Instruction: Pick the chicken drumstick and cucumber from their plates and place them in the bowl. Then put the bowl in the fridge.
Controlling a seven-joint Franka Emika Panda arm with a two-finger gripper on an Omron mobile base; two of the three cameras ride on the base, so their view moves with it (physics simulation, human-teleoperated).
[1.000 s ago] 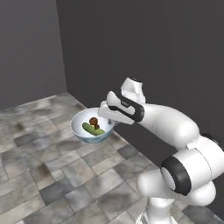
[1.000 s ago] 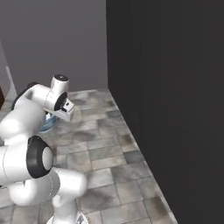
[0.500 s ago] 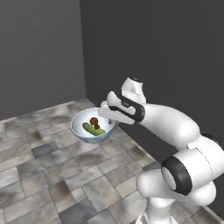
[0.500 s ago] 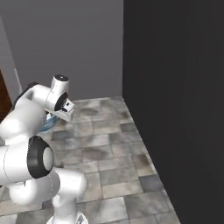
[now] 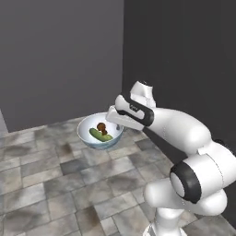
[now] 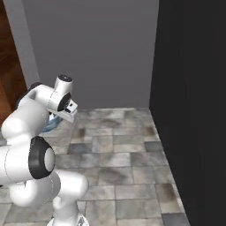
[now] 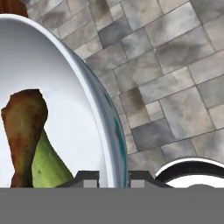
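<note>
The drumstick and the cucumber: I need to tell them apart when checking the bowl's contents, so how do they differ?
The chicken drumstick is reddish-brown and knobbly; the cucumber is green and smooth. The drumstick looks shorter and lumpier, the cucumber longer and slimmer. The drumstick lies partly over the cucumber in the hand view. Both sit inside the bowl, which the pincer holds by the rim.

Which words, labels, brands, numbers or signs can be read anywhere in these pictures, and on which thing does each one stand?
None: no readable text stands on the bowl, the chicken drumstick, the cucumber, the gripper, the grey walls or the tiled floor.
</note>
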